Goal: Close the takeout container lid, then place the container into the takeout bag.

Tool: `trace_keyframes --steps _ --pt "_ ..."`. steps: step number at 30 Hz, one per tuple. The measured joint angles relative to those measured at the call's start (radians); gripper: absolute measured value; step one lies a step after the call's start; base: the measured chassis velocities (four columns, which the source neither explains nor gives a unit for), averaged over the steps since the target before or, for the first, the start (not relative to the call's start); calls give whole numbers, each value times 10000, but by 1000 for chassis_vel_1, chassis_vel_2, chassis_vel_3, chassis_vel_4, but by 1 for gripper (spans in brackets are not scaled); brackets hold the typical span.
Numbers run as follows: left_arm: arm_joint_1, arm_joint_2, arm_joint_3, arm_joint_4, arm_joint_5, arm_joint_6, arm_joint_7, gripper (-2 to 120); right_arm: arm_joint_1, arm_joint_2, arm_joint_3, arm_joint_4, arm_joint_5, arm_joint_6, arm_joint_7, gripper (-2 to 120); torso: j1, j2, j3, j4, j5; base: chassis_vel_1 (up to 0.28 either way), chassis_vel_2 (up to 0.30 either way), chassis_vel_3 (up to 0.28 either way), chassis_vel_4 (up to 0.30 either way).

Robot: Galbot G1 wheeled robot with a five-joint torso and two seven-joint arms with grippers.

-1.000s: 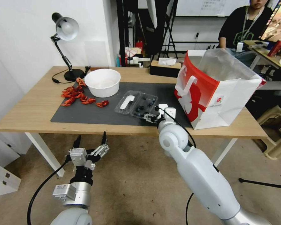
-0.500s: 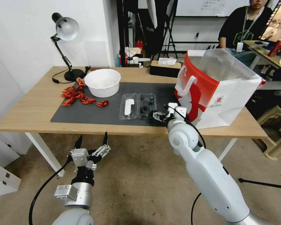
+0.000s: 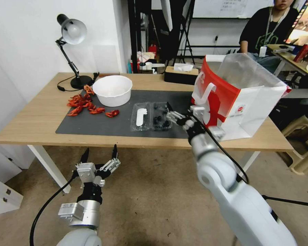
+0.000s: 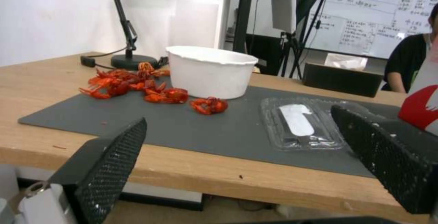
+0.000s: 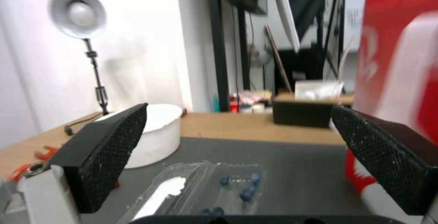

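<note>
Right tool (image 3: 170, 115), spread wide, hovers by the open takeout container (image 3: 151, 116); white blank-looking label (image 3: 140, 117) on its lid (image 3: 141, 117); left tool (image 3: 99, 158) wide, above the surface (image 3: 34, 119).

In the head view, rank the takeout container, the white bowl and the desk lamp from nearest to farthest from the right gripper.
1. takeout container: lying open on the mat, right beside the right gripper.
2. white bowl: farther left and back on the mat.
3. desk lamp: at the table's far left corner.
</note>
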Motion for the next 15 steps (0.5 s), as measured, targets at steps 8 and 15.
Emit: trace_keyframes --steps 8,15 --pt "24 1 16 0 -8 -103 -49 100 -3018 -337 639 1717 -2024 853 294 100 0 0 0 1 0 0 0 0 0" --pt "94 2 -9 0 -18 -178 -76 100 -5063 -67 220 1723 -4141 2165 1095 100 0 0 -1 1 2 0 0 0 0"
